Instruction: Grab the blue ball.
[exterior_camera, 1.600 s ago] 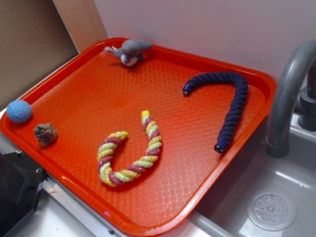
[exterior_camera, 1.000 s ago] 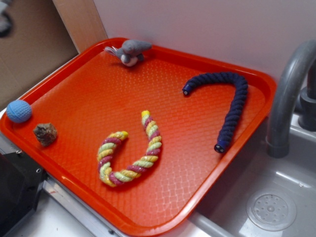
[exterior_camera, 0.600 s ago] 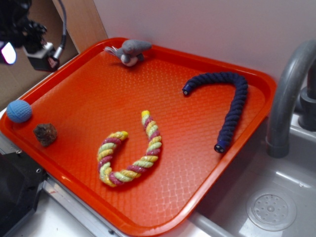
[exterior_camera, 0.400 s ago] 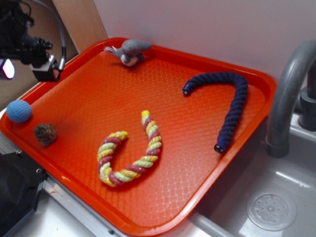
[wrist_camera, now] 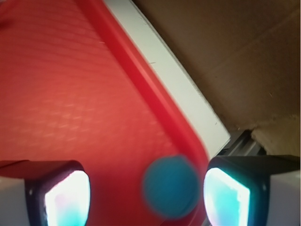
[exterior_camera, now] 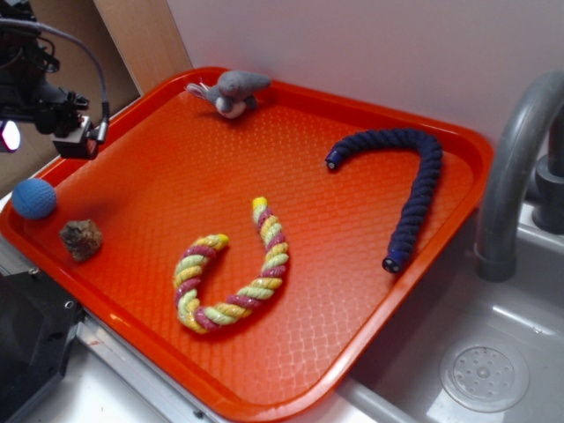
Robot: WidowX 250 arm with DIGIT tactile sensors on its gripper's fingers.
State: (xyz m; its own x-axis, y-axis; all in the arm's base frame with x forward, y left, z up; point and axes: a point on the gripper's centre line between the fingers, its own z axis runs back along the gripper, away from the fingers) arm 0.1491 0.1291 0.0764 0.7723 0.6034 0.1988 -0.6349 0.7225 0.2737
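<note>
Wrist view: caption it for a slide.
Open gripper above the red tray, with the blue ball below its fingers.

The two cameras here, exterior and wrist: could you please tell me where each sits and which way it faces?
Exterior: raised off the orange tray's corner, looking down across it; the gripper enters top left.
Wrist: on the arm, looking down between both open fingers at the tray's corner.
Shared: the blue ball and tray.

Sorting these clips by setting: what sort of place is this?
Probably a toy kitchen sink setup: a grey faucet arches over a sink basin with a drain. Beside it, an orange tray holds the blue ball, ropes and a plush bird.
</note>
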